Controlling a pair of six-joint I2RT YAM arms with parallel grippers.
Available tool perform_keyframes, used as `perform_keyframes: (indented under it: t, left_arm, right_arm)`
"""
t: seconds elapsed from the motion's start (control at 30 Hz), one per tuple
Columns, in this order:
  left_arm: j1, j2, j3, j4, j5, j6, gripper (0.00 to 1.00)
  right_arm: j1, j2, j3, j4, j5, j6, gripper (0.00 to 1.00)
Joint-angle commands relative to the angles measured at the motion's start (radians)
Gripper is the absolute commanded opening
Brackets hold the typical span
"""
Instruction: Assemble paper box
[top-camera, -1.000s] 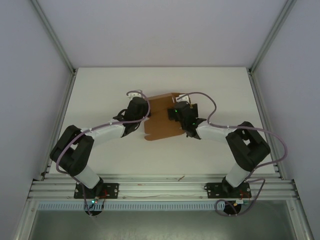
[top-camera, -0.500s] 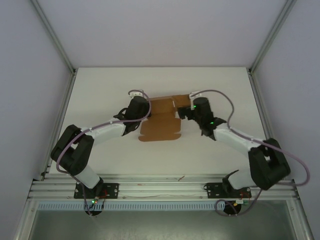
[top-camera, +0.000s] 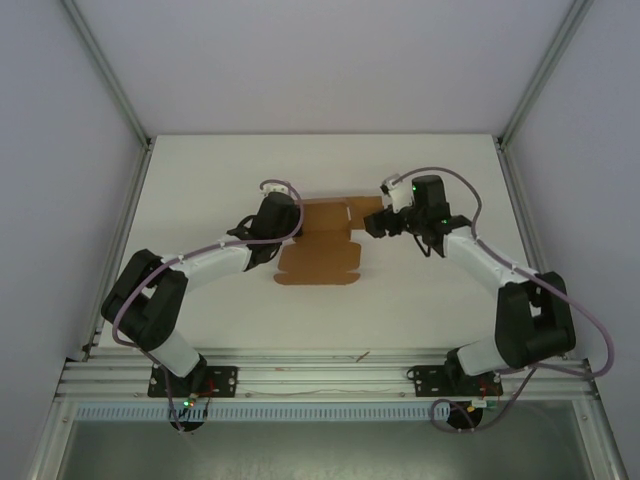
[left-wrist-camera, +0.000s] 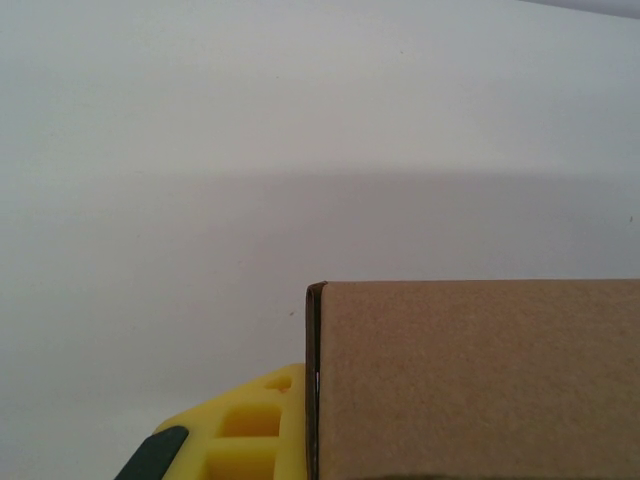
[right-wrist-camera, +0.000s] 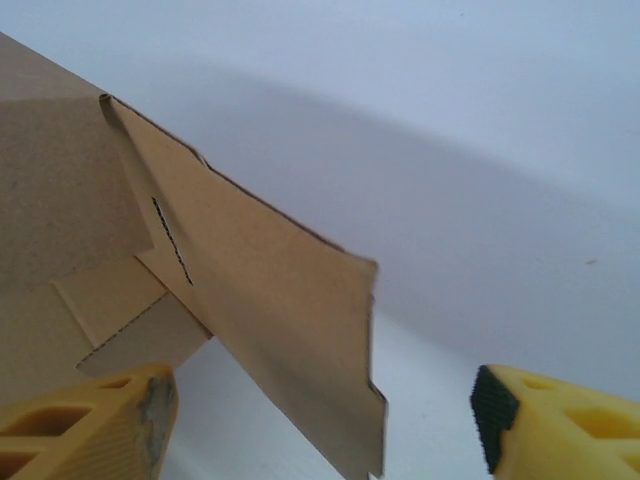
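1. The box (top-camera: 318, 250) is held up above the table (top-camera: 200, 180), about mid-table, between my two pincers.
2. My left pincer (top-camera: 296, 222) sits at the box's left edge. One finger (left-wrist-camera: 240, 430) is just left of a raised panel (left-wrist-camera: 470, 380) (the other finger is hidden behind it).
3. My right pincer (top-camera: 372, 222) is at the far right corner, with a raised flap (right-wrist-camera: 270, 300) between its spread fingers.

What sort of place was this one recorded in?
Probably a lab robot cell, not a home: a white table enclosed by plain white panels on aluminium framing, with the left arm and right arm bolted to its near rail.
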Motion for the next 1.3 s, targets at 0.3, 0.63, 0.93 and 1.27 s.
perform_keyframes:
  t: [0.3, 0.63, 0.93, 1.27]
  left_arm:
    - [0.0, -0.018, 0.013, -0.015, 0.034, 0.013, 0.0]
    - [-0.013, -0.031, 0.034, -0.028, 0.054, 0.015, 0.0]
    - [-0.032, -0.023, 0.058, -0.042, 0.063, 0.012, 0.0]
    - [-0.042, 0.022, 0.094, -0.06, 0.04, -0.014, 0.0]
  right_arm:
    - [-0.008, 0.044, 0.072, -0.085, -0.149, -0.063, 0.16]
    - [-0.005, 0.09, 0.104, -0.076, 0.024, 0.061, 0.03]
    - [0.044, 0.174, 0.16, -0.118, 0.307, 0.117, 0.0]
    - [0.126, 0.185, 0.192, -0.13, 0.478, 0.197, 0.0]
